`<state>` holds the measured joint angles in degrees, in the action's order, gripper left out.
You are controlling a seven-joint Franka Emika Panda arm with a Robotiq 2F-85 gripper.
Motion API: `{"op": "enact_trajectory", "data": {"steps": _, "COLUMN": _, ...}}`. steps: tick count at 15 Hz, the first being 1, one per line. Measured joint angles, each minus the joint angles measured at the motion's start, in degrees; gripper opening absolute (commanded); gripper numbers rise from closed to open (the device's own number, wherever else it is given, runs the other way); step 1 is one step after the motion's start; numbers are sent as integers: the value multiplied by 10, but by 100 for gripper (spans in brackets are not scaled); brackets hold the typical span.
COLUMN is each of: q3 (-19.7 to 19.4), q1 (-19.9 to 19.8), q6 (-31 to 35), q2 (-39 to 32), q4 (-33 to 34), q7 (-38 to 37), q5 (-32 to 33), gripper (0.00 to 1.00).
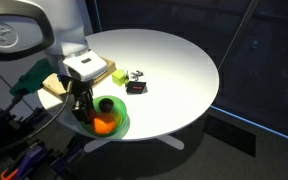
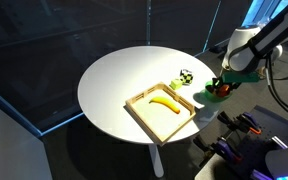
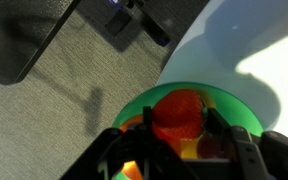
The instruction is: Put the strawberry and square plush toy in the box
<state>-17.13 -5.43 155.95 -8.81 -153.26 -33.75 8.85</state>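
The pincer (image 3: 181, 126) is about half closed, and it has hold of the strawberry (image 3: 179, 108). In the wrist view a dark finger (image 3: 222, 132) sits on each side of the red fruit, and both seem to press on it. The strawberry is over the round green plate (image 3: 246, 108). I cannot tell if it rests on the plate or is lifted a little.

In an exterior view the pincer (image 1: 84, 108) points down at the green plate (image 1: 118, 118). The plate sits at the edge of the round white counter (image 1: 174, 60). An orange (image 1: 102, 125) lies on the plate, just beside the pincer.

The square plush toy (image 1: 136, 84) lies flat on the counter. It is dark, and it is near a yellow-green cube (image 1: 118, 75). Nothing touches the toy.

The box (image 2: 142, 110) is a flat wooden tray on the counter. A yellow banana (image 2: 164, 103) lies inside it. The strawberry and the toy are both outside the box. In an exterior view the arm hides most of the box (image 1: 52, 88). The green plate is near one corner of the box, and the cube (image 2: 177, 86) sits just beside its rim.
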Motion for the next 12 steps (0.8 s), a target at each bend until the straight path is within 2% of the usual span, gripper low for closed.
{"op": "enact_trajectory", "data": {"steps": 6, "q3": 5, "q1": 0, "q6": -31, "q2": 37, "q4": 2, "q7": 0, "q5": 11, "gripper": 31}}
{"op": "enact_trajectory", "data": {"steps": 12, "q3": 30, "q1": 0, "q6": -69, "q2": 78, "q4": 8, "q7": 1, "q5": 11, "gripper": 31}}
